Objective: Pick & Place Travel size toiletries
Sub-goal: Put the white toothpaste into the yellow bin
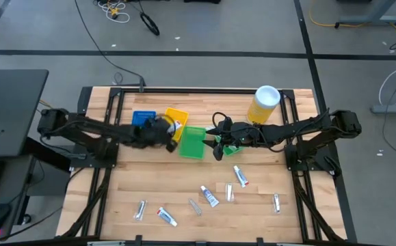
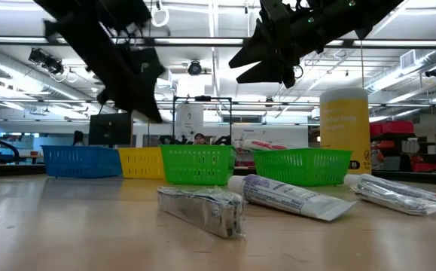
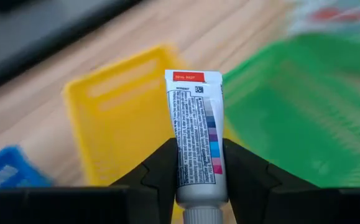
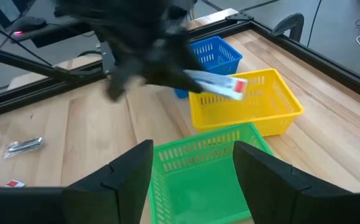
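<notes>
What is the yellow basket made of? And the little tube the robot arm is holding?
The yellow basket looks like hard, shiny plastic: its walls are moulded slats. The tube in the left gripper seems soft, glossy printed plastic, with a crimped flat end.

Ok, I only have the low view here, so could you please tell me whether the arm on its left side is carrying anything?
Observer: Yes. That is the left arm, and the left jaws are shut on a white toothpaste tube, gripped near its cap end.
Operator: Thank you. Which bin is it over?
Observer: The right wrist view shows the tube's free end above the yellow bin, next to the blue bin.
Operator: And the other arm, please?
Observer: The right jaws are open and empty, above a green bin.
</notes>
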Tool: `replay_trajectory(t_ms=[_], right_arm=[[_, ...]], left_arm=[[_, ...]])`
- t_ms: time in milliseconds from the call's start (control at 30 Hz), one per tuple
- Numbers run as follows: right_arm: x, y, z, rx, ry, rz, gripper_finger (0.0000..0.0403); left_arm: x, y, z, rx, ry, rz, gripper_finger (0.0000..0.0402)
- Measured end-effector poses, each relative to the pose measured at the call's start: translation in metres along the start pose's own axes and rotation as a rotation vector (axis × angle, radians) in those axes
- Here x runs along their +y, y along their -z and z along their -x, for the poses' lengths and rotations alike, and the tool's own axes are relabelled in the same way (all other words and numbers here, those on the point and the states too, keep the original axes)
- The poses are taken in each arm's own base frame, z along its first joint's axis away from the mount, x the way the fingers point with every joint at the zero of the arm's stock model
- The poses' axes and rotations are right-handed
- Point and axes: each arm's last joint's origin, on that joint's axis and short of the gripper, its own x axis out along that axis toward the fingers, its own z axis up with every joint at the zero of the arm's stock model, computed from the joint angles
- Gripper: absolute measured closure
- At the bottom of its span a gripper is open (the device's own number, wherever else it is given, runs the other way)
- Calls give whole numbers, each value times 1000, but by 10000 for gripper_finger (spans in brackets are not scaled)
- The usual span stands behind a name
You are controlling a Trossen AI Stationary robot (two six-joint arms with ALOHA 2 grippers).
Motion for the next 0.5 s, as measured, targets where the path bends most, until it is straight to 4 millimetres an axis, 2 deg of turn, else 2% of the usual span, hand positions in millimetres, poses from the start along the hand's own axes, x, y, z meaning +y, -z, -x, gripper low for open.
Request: replay_trajectory(t_ms=[200,333,500], right_arm=[[0,1,0,7,2,2,170],[0,1,0,7,2,6,170],[0,1,0,7,3,8,170]], left_arm=[[28,-4,-34,98,-108,86,278],[31,-6,-46,127,-50,77,266],[31,-6,-55,128,-34,31,226]])
